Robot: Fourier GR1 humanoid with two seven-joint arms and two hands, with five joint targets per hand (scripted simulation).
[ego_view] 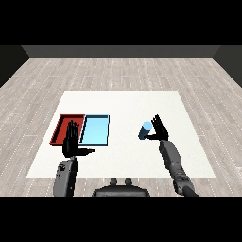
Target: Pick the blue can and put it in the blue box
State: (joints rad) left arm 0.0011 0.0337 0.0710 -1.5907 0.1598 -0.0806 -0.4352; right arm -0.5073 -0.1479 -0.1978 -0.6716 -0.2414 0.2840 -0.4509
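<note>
Red tray partly behind left hand

One blue can, one red tray, one light blue tray, two robot hands.

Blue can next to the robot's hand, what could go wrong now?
1. The right hand is beside the blue can with fingers straight, not curled round it. A bump could tip the can over.
2. The red tray lies right against the blue tray, so the can might land in the wrong one.
3. The left hand hangs over the trays' near edge and could get in the way.
</note>
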